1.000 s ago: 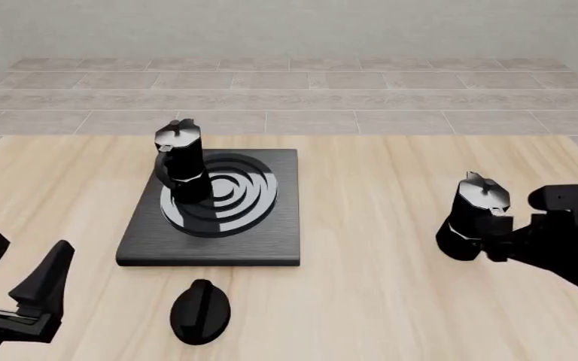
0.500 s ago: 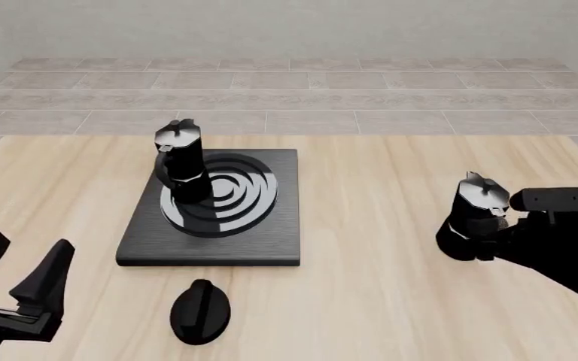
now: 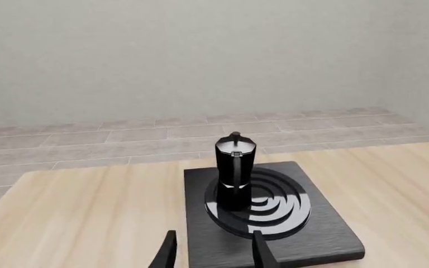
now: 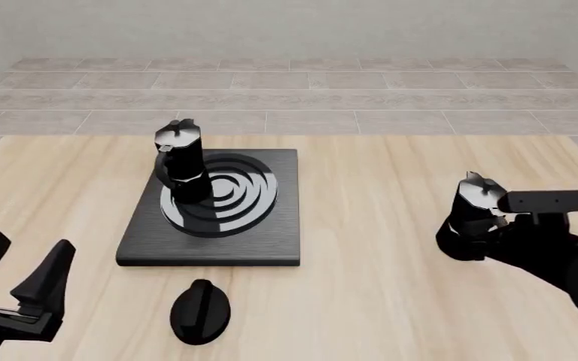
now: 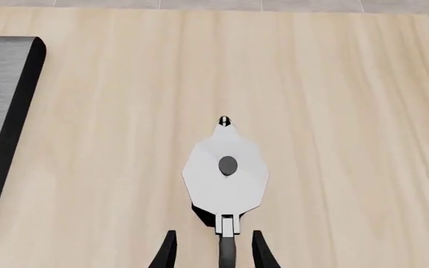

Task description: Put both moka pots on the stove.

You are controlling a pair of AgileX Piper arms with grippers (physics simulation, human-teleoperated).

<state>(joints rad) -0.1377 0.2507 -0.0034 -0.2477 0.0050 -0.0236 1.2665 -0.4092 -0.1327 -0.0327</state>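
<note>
One moka pot (image 4: 180, 161) stands upright on the stove (image 4: 254, 241), on the left part of its rings; the left wrist view also shows this moka pot (image 3: 234, 170) on the stove (image 3: 326, 245). The second moka pot (image 4: 473, 216) stands on the table at the right, clear of the stove. From above, its silver lid (image 5: 225, 176) and curved handle (image 5: 228, 248) show, the handle lying between the fingers of my open right gripper (image 5: 213, 254). My right gripper (image 4: 490, 232) sits just right of that pot. Near the front left, my left gripper (image 4: 18, 284) is open and holds nothing.
A black oval knob (image 4: 201, 310) lies on the table just in front of the stove. The stove's edge (image 5: 2, 145) shows in the right wrist view, well apart from the second pot. A tiled floor and wall lie beyond the table's far edge.
My right arm has shifted left toward the second pot, bringing its fingers around the handle. The pots, the stove and my left gripper have not moved.
</note>
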